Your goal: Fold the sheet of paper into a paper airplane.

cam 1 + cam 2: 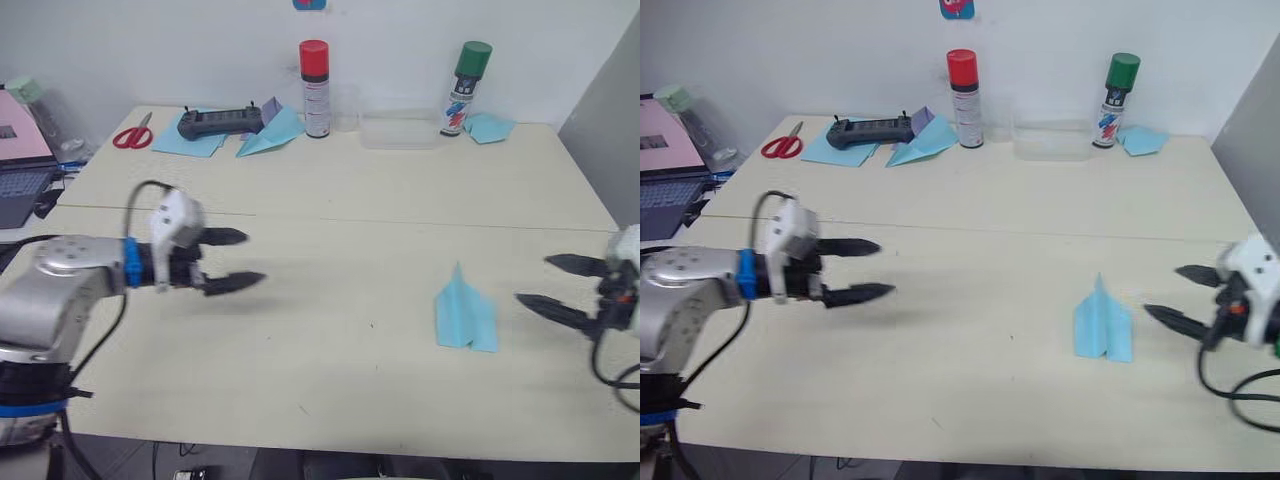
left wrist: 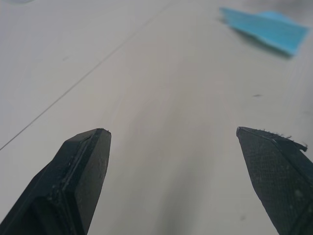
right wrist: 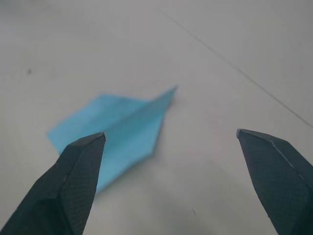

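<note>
Paper airplane [image 1: 466, 317] lay flat on counter [image 1: 330, 350]; left gripper [image 1: 238, 260] and right gripper [image 1: 556, 286] spread wide, empty.

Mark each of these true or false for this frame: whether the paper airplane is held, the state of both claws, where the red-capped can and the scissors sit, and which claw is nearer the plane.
1. The paper airplane lies flat on the table, held by neither claw. True.
2. The right claw is shut on the plane. False: it is open, apart from the plane.
3. The left claw is open and empty. True.
4. The red-capped spray can lies on its side. False: it stands upright at the table's far edge.
5. The red scissors lie at the far left of the table. True.
6. The plane is nearer the left claw. False: it lies nearer the right claw.
</note>
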Controlling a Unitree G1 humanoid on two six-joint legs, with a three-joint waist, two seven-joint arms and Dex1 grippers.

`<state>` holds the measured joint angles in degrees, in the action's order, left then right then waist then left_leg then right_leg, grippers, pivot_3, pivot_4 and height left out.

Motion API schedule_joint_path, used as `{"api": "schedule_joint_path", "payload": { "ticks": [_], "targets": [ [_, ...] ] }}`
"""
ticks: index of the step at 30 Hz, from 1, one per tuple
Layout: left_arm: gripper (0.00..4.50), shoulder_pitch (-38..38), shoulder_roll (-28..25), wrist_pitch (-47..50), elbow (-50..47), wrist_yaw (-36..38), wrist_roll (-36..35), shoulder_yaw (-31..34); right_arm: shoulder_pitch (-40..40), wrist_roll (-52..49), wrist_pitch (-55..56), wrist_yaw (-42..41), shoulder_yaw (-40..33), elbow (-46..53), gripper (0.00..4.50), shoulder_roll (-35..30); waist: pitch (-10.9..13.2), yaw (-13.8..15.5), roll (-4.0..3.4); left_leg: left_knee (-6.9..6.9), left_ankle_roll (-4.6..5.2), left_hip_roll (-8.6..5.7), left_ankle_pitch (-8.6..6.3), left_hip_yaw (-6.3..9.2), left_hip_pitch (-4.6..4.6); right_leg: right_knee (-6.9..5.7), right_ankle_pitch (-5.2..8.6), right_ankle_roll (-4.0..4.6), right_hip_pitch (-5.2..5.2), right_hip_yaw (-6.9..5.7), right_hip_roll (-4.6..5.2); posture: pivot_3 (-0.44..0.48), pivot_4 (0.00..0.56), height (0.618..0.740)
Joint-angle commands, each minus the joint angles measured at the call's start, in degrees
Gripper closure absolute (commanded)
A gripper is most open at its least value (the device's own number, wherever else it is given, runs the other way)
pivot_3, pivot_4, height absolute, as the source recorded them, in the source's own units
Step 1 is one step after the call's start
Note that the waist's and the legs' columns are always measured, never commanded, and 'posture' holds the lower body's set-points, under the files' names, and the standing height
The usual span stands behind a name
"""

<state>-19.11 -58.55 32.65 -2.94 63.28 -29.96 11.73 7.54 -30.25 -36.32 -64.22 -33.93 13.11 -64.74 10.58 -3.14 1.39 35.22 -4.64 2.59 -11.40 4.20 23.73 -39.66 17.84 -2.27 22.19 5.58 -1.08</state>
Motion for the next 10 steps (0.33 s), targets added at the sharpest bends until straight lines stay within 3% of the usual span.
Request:
{"api": "schedule_joint_path", "payload": {
  "ticks": [1, 4, 10],
  "targets": [
    [0.00, 3.1, -4.4, -6.9, 5.5, 1.4, 4.1, 6.4, -2.7, 0.9, 4.1, -5.7, -2.9, -7.7, 0.02, -4.1, 0.0, -0.1, -0.01, -0.01, 0.00, -0.02, 0.00, -0.04, 0.00, 0.02, 0.00, 0.00, 0.00, 0.02, 0.04, 0.000, 0.150, 0.740],
    [0.00, 3.4, -6.4, -10.5, 10.1, 2.4, 5.9, 7.5, -7.7, 1.3, 7.1, -7.2, 0.4, -12.1, 0.02, -6.0, 0.0, -0.3, -0.06, -0.03, 0.00, -0.01, 0.00, -0.13, -0.05, 0.04, -0.01, -0.01, 0.00, 0.05, 0.08, 0.000, 0.150, 0.740],
    [0.00, 0.5, -4.9, -10.6, 9.7, 3.1, 4.7, 6.7, -14.5, 1.7, 7.0, -8.3, 6.9, -13.6, 0.02, -5.2, 0.1, -0.2, -0.09, 0.00, -0.01, -0.01, 0.00, -0.15, -0.05, 0.01, -0.04, -0.07, 0.00, 0.07, 0.09, 0.000, 0.150, 0.740]
  ]
}}
